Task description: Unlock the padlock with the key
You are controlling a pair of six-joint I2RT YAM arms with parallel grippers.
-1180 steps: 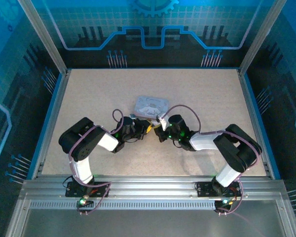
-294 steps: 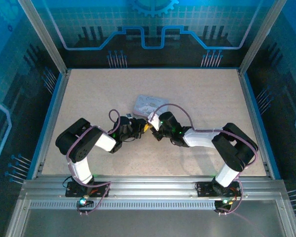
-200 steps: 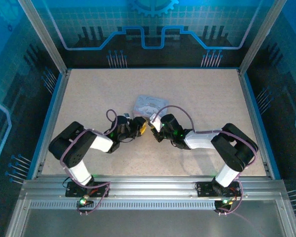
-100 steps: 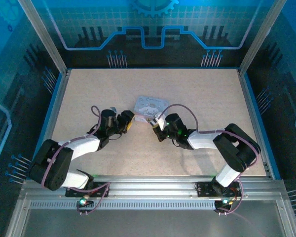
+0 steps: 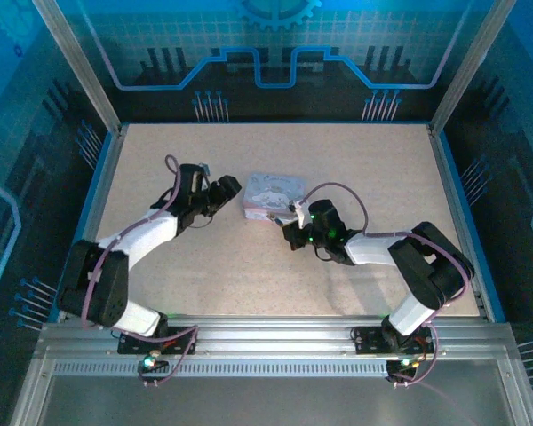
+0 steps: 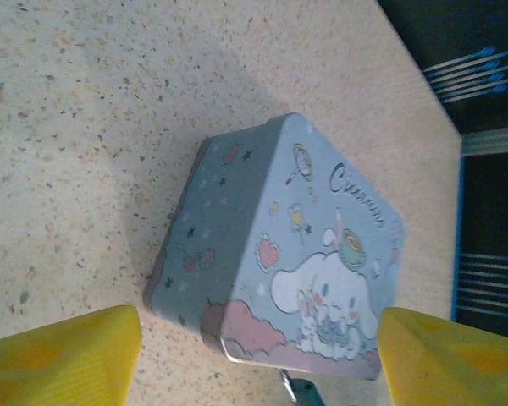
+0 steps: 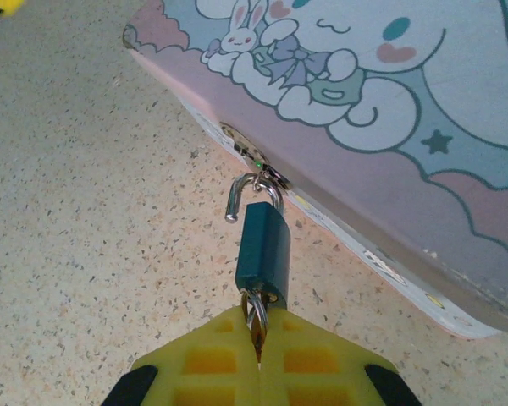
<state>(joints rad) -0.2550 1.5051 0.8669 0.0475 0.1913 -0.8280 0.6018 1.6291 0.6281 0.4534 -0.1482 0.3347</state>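
The padlock (image 7: 263, 245) is small and dark teal. It hangs by its thin shackle (image 7: 247, 191) from the hasp of the pale tin box (image 7: 381, 127), and one shackle end stands free of the body. The key (image 7: 257, 326) sticks into the padlock's underside. My right gripper (image 7: 259, 338) is shut on the key, its yellow fingers (image 7: 203, 364) pressed together. In the top view the right gripper (image 5: 290, 231) sits just in front of the box (image 5: 272, 192). My left gripper (image 5: 225, 190) is open, left of the box, holding nothing. Its yellow fingers (image 6: 63, 355) frame the box (image 6: 322, 245) from a distance.
The speckled table (image 5: 355, 169) has bare room behind and to both sides of the box. Metal frame rails (image 5: 275, 342) run along the near edge, and blue borders (image 5: 96, 204) mark the table's left and right sides.
My left gripper has opened and swung away from the padlock, back and to the left of the box. The right gripper stays shut on the key and has shifted slightly right.
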